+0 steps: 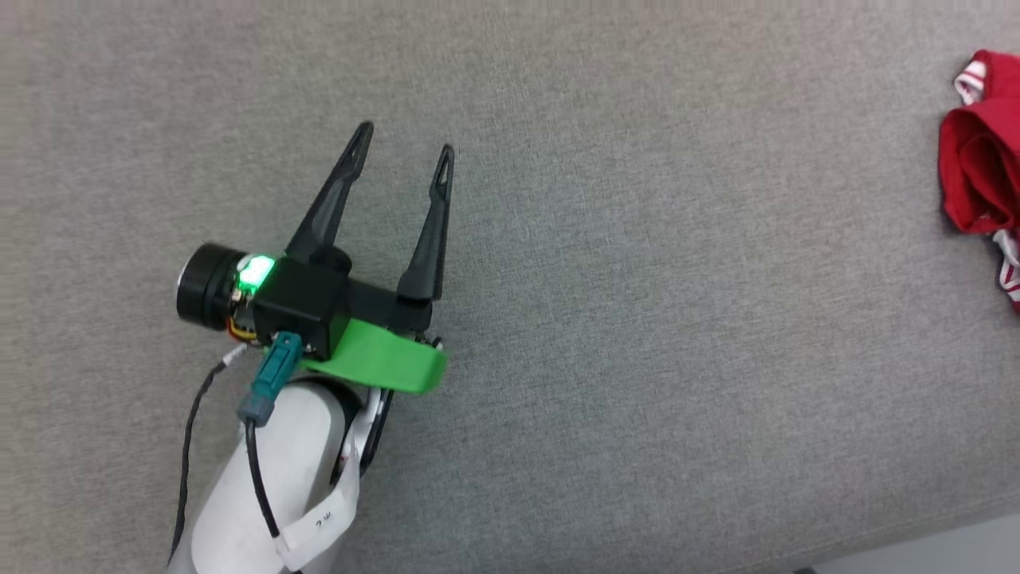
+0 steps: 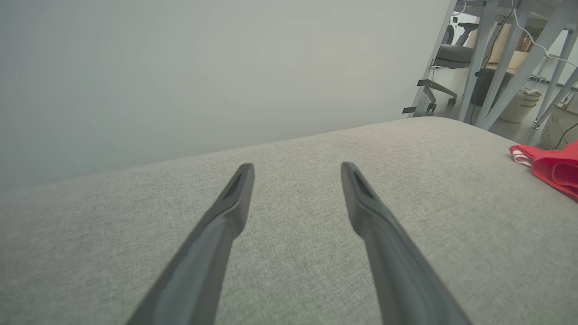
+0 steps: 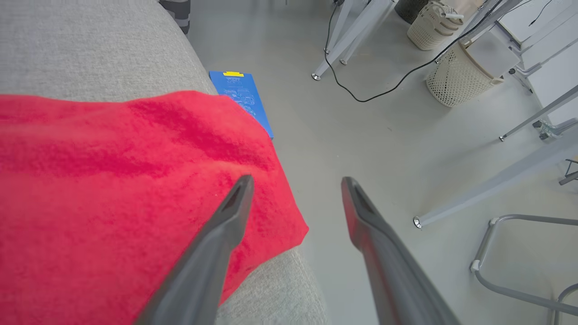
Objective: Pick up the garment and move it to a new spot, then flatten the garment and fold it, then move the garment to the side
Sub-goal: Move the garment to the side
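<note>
Head view: the left gripper (image 1: 406,139) hangs over the grey cushion (image 1: 637,319), its pale forearm (image 1: 271,486) rising from the lower left; the two dark fingers point up the view and a little to the right, spread apart, with nothing between them; a green light (image 1: 255,273) is lit on the wrist. The garment (image 1: 976,167) lies crumpled at the far right edge of the cushion, well apart from this gripper; its red cloth and some red-and-white striped trim are visible.

In the left wrist view the fingers stand wide over bare cushion, and the garment is at the right border.

In the right wrist view the right gripper (image 3: 296,179) looks down at the cushion's edge, its fingers also apart and holding nothing; one finger is over the border of the red garment, the other over the floor (image 3: 361,149); whether the first finger touches the cloth I cannot tell. The garment hangs a little over the cushion's edge.

On the floor stand two pale woven baskets (image 3: 456,74); what is inside them I cannot tell; a black cable (image 3: 384,90) runs near them, and a blue flat thing (image 3: 241,97) lies beside the cushion.
</note>
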Motion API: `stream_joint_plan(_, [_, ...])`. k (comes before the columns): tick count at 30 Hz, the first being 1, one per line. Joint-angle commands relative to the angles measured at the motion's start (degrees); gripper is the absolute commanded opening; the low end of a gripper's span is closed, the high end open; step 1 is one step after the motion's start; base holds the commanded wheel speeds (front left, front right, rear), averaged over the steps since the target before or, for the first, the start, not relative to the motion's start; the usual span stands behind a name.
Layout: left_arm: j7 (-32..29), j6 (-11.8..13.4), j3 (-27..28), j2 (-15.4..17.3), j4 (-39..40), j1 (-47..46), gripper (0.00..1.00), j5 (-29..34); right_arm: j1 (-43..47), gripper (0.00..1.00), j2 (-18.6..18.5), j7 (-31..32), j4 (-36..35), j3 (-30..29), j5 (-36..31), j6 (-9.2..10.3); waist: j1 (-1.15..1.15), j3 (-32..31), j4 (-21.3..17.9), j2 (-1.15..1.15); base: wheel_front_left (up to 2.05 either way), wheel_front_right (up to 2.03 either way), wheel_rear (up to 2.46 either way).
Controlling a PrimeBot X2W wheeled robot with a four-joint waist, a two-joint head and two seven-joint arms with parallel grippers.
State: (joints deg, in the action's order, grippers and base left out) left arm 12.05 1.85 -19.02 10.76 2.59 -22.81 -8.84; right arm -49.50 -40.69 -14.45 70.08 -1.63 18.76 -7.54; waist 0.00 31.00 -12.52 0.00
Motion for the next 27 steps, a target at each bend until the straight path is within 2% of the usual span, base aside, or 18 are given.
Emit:
stream_joint_plan(1, [0.53,0.58,0.30,-0.28,-0.64,1.51,1.00,-0.53,2.23,1.00,0.53,-0.45,-1.09,-0.71,0.03,0.05,0.00,-5.18,1.87,0.00,0.00,0.00,0.00])
stream_joint_plan(4, [0.96,1.35,0.73,-0.58,-1.86,3.91,1.00,-1.43,7.33,1.00,1.32,-0.51,-7.51,-2.49,0.36,0.05,0.00,-8.06,2.35,0.00,0.00,0.00,0.00])
stream_joint_plan(8, [1.48,2.34,1.57,-0.87,-3.21,7.34,1.00,-2.78,16.23,1.00,4.19,-0.53,-17.21,-5.88,-0.24,0.05,0.00,-12.07,3.27,0.00,0.00,0.00,0.00])
stream_joint_plan(12, [1.82,3.17,2.30,-1.06,-4.27,10.41,1.00,-3.93,25.23,1.00,9.03,-0.53,-27.21,-8.84,-2.31,0.05,0.00,-15.69,4.78,0.00,0.00,0.00,0.00])
stream_joint_plan(16, [2.13,3.79,3.13,-1.24,-5.27,13.05,1.00,-5.12,32.64,1.00,15.53,-0.54,-36.53,-10.55,-4.96,0.05,0.00,-18.69,6.26,0.00,0.00,0.00,0.00])
stream_joint_plan(21, [2.43,4.31,3.94,-1.60,-6.80,15.76,1.00,-6.39,39.88,1.00,23.58,-0.54,-46.60,-8.70,-7.90,0.05,0.00,-22.03,8.09,0.00,0.00,0.00,0.00])
stream_joint_plan(27, [2.70,5.09,5.68,-1.58,-8.02,17.55,1.00,-7.49,44.18,1.00,28.50,0.77,-54.81,-4.49,-7.88,0.05,0.00,-24.78,10.27,0.00,0.00,0.00,0.00])
